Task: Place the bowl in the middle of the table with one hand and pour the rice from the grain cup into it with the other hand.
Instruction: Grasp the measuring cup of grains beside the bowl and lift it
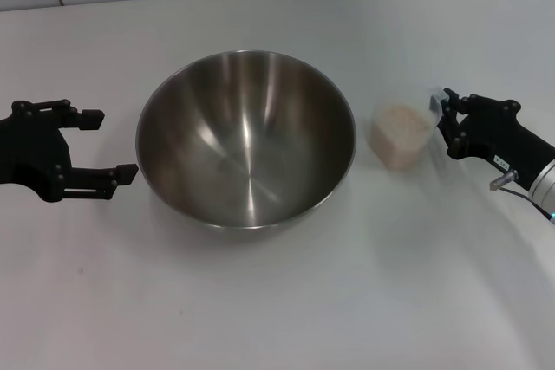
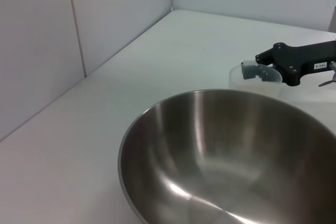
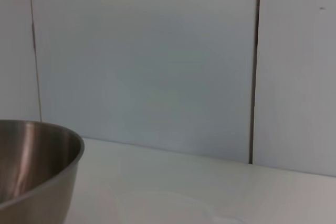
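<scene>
The steel bowl (image 1: 245, 140) stands upright in the middle of the white table (image 1: 277, 301). It also shows in the left wrist view (image 2: 231, 156) and the right wrist view (image 3: 31, 166). My left gripper (image 1: 120, 144) is open and empty, just left of the bowl's rim and apart from it. The clear grain cup (image 1: 401, 134) stands upright to the right of the bowl, filled with pale rice (image 1: 399, 123). My right gripper (image 1: 444, 114) is at the cup's right side, closing on its small side tab. The left wrist view shows this gripper at the cup (image 2: 258, 78).
Pale wall panels (image 2: 105, 19) rise behind the table's far edge. White tabletop (image 1: 260, 6) shows in front of and behind the bowl. Nothing else stands on the table.
</scene>
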`<action>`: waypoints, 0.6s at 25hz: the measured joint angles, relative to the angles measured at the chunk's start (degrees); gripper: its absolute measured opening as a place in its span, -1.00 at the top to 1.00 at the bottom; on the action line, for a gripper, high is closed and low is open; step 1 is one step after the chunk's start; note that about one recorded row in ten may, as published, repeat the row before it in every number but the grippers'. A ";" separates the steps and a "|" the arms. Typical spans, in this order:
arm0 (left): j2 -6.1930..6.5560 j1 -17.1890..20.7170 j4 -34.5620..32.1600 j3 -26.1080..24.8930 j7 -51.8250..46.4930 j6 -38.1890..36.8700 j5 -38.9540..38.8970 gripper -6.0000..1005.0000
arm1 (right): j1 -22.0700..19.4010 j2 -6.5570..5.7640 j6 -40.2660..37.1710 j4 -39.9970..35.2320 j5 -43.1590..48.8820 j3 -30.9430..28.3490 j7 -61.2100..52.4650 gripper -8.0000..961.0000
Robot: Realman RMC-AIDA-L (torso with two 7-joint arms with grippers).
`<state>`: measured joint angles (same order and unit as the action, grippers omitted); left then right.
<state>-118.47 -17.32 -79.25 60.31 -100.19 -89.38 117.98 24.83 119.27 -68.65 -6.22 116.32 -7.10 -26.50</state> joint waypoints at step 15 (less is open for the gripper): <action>-0.09 -0.17 0.61 0.20 0.70 0.08 -0.25 -0.72 | -1.79 0.07 -16.70 2.05 -0.28 -10.14 6.64 0.98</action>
<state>-118.56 -17.48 -78.64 60.51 -99.49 -89.29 117.73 23.05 119.34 -85.35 -4.18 116.05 -17.24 -19.86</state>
